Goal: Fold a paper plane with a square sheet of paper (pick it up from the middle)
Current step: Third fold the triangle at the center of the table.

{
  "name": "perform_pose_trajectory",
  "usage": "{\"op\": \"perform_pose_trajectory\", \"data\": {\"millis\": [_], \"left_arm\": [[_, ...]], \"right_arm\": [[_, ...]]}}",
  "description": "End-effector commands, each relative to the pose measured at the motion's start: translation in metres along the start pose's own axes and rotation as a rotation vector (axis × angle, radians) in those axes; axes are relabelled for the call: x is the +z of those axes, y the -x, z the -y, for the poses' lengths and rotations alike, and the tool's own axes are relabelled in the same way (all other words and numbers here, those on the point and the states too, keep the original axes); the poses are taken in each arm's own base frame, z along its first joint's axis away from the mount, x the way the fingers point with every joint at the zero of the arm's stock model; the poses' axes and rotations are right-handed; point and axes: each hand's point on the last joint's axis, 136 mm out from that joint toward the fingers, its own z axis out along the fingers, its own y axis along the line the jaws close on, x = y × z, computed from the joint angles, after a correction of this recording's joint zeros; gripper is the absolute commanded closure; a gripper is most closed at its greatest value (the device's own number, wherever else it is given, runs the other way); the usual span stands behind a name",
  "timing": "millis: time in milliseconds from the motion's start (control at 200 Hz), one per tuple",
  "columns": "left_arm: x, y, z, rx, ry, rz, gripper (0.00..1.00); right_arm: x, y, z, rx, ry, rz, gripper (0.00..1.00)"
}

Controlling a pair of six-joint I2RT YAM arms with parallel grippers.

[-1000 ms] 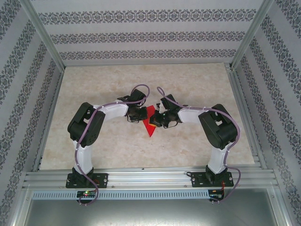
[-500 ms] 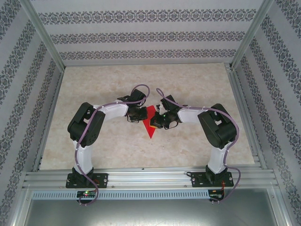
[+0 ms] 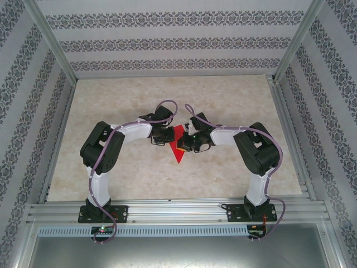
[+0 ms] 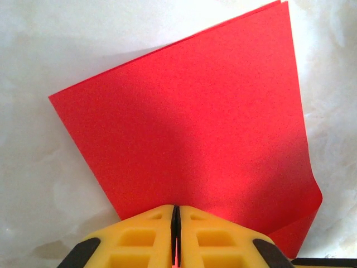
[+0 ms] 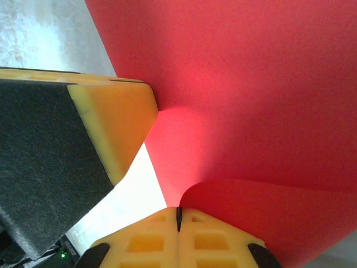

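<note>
Marbled beige table (image 3: 111, 167); wallpapered walls (image 3: 167, 44) (striped floral bands); aluminium frame (image 3: 178, 209).

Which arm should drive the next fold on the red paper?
Right, probably: the right hand pinches a curled-up edge of the paper, while the left hand clamps the part lying flat, a good anchor.

One sheet of red paper (image 3: 178, 148), folded to a point. One marble-patterned table (image 3: 111, 100) beneath the sheet. Two robot arms: the left arm (image 3: 100, 148) left of the sheet, the right arm (image 3: 257, 152) right of it. Two grippers at the sheet, the left gripper (image 3: 167, 136) and the right gripper (image 3: 186, 144), each with two yellow fingers (image 4: 146, 235).
</note>
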Motion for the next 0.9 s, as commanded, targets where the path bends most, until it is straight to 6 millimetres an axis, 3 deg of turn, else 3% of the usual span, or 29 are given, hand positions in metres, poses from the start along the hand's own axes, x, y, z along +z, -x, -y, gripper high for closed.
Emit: {"op": "perform_pose_trajectory", "data": {"millis": [0,560,894], "left_arm": [[0.009,-0.02,-0.023,-0.012,0.067,-0.074,0.87],[0.01,-0.02,-0.023,-0.012,0.066,-0.074,0.87],[0.01,-0.021,-0.023,-0.012,0.064,-0.076,0.87]], "right_arm": [[0.006,0.0,-0.004,-0.011,0.01,-0.008,0.97],[0.012,-0.005,0.01,-0.001,-0.021,-0.032,0.96],[0.013,-0.003,0.006,-0.013,-0.007,-0.025,0.97]]}}
